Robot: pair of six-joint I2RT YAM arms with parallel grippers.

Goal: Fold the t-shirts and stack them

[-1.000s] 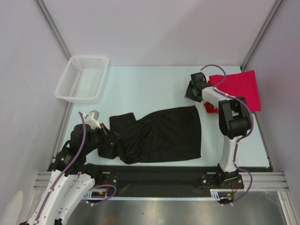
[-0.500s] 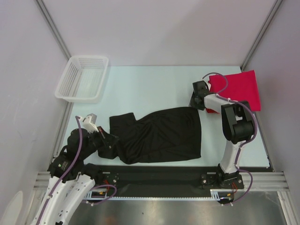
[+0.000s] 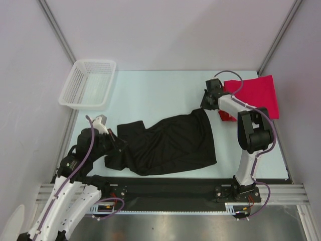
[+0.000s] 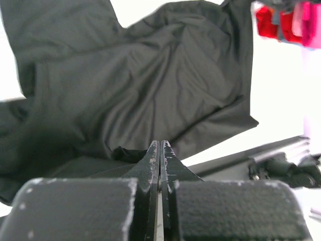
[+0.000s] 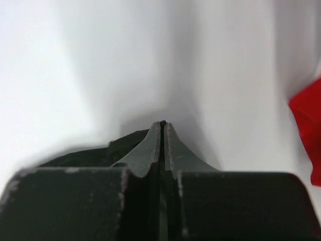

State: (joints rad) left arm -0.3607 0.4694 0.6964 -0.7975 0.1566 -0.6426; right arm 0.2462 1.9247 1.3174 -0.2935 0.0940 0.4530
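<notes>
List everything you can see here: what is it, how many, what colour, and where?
black shirt: one, black, spread rumpled mid-table
red shirts: number unclear, red, folded pile at the table's far right
basket: one, white mesh, far left corner
table: one, pale, under it all
left gripper: one, black, shut and empty above the black shirt's left end
right gripper: one, black, shut on the black shirt's far right corner

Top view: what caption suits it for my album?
Left tool hovers empty and right tool pinches the black shirt; red shirts lie aside.
</notes>
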